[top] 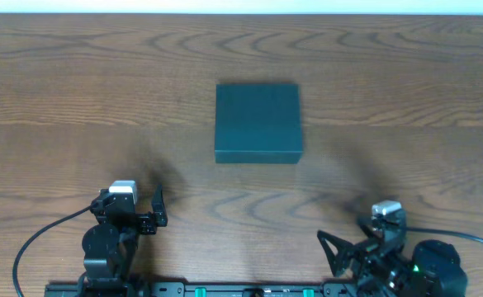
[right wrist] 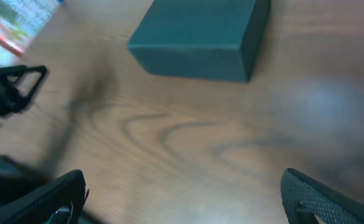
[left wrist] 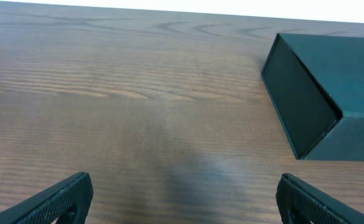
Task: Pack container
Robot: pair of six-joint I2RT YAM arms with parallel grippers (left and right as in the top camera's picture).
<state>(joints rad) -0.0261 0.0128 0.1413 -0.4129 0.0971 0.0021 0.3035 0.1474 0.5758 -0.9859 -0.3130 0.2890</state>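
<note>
The wooden table [top: 59, 99] is the biggest thing here, and there is one of it. One box [top: 258, 122] sits near the middle of it. The box is dark teal-green and almost square, and it lies flat. Its top looks shut, but no view shows where the lid hinges.

The box is well apart from both arms. It lies at about 1 o'clock from the left gripper [left wrist: 183, 196] and at about 11 o'clock from the right gripper [right wrist: 185, 193].

The box looks stiff, with sharp corners and flat walls. It is probably light, so a push could make it slide on the smooth wood. Its skin is dull, not shiny, so the fingers should not slip much. A good place to hold it would be two side walls that face away from each other. To open it, a finger would likely need to catch the free edge of the lid while the other gripper keeps the box from sliding.

There are two grippers, each with two fingers. Both are spread wide, and neither is pinching anything.

One colourful thing [right wrist: 20, 22] shows at the 10 o'clock corner of the right wrist view. It is too blurry to name.
</note>
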